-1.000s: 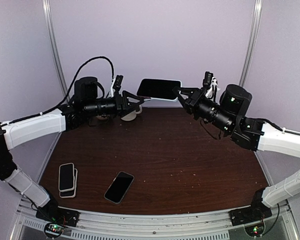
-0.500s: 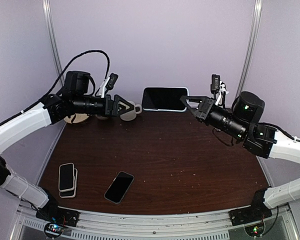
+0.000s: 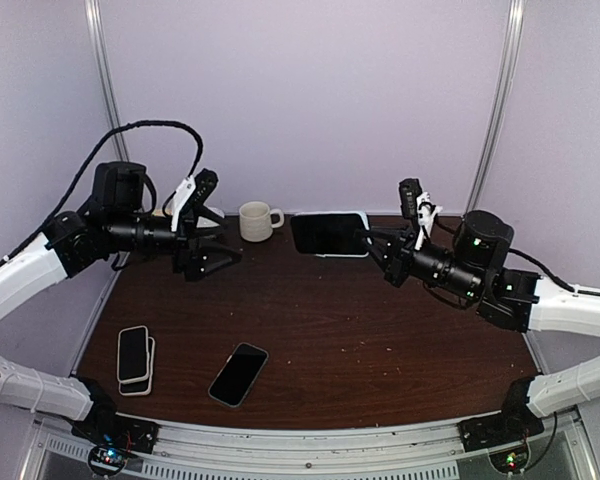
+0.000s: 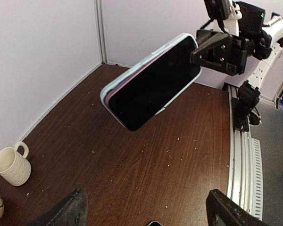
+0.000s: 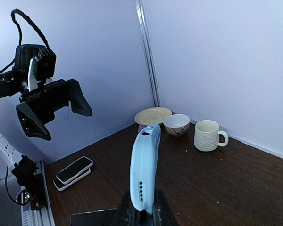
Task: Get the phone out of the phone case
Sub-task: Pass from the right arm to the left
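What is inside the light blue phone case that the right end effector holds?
A phone with a black screen sits in the light blue plastic phone case; a pink strip shows along one rim. Its back is hidden by the case.

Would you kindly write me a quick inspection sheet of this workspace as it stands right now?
Surface: dark wooden table, scattered specks.
Job's things: cased phone held in the air, pale blue case on, phone not yet out.
Clutter: mug, bowl, plate, stacked phones, dark phone.
Grippers: right gripper shut on one end of the cased phone; left gripper open, apart from it.
Cables: black cable looped above the left arm.
Surroundings: lilac walls, metal post.
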